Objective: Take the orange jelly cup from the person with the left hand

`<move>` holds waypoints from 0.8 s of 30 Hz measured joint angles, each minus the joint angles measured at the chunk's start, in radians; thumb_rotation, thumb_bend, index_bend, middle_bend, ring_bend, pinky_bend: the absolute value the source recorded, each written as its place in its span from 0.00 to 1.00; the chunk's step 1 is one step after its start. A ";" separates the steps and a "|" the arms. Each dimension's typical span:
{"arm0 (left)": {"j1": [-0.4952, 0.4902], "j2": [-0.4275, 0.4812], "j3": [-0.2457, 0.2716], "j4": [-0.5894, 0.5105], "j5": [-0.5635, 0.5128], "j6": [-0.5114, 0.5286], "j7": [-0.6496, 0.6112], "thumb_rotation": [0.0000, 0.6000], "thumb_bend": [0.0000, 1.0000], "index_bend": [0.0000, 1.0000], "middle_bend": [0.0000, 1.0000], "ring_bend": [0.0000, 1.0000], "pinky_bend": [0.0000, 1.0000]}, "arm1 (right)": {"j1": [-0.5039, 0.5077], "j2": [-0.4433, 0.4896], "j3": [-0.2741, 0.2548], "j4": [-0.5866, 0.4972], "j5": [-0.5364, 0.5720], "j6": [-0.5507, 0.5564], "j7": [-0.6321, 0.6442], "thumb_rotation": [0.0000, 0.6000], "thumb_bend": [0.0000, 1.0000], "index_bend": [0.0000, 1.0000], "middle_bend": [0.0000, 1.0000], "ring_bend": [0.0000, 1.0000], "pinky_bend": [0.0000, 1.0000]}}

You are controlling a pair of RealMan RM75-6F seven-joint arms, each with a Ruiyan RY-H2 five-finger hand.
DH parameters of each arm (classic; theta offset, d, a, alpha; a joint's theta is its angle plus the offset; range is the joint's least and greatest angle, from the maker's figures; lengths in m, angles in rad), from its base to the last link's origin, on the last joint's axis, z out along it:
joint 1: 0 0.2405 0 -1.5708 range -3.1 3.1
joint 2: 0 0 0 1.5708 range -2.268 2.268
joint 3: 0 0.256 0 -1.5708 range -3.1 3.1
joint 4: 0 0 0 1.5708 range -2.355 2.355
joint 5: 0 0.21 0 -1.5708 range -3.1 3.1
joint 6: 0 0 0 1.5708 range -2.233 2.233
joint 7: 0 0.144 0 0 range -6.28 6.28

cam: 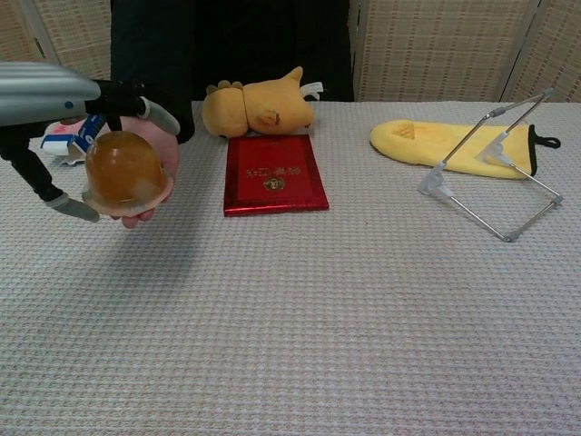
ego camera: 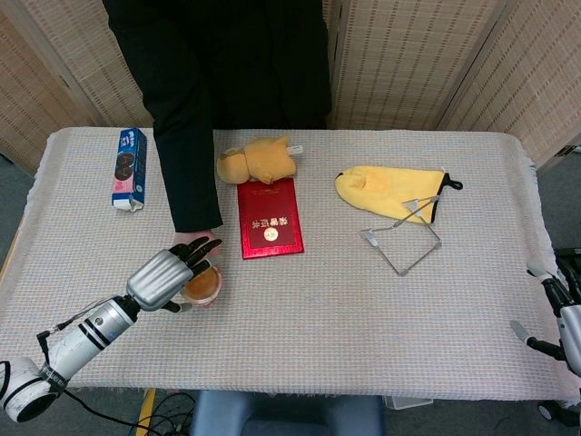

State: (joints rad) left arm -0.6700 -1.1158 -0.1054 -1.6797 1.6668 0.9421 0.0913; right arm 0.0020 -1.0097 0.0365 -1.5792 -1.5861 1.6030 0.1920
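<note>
The orange jelly cup lies dome-up in the person's palm, held out over the table's front left. My left hand reaches around the cup from the left. Its fingers arch over the top and its thumb sits low beside the rim. The fingers are apart, and the person's hand bears the cup. At the far right edge of the head view my right hand hangs with fingers spread, holding nothing.
A blue snack box lies at the back left. An orange plush toy and a red booklet sit mid-table. A yellow mitt and a metal wire stand are to the right. The person's dark sleeve crosses the table.
</note>
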 measured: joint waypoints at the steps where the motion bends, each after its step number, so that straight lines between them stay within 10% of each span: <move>1: -0.001 -0.007 0.000 0.007 -0.001 0.006 0.002 1.00 0.16 0.24 0.06 0.14 0.38 | 0.000 0.000 0.000 0.001 0.001 0.000 0.000 1.00 0.21 0.10 0.22 0.07 0.13; 12: -0.014 -0.104 0.007 0.126 0.031 0.097 -0.016 1.00 0.26 0.56 0.51 0.51 0.82 | -0.004 0.004 0.001 -0.003 0.009 -0.005 -0.005 1.00 0.21 0.10 0.22 0.07 0.13; 24: -0.013 -0.133 0.041 0.209 0.085 0.206 -0.113 1.00 0.27 0.60 0.60 0.60 0.91 | -0.001 0.003 0.004 -0.010 0.012 -0.014 -0.016 1.00 0.21 0.10 0.22 0.07 0.13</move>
State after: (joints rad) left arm -0.6827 -1.2489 -0.0647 -1.4704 1.7516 1.1478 -0.0221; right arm 0.0011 -1.0067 0.0410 -1.5894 -1.5739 1.5892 0.1755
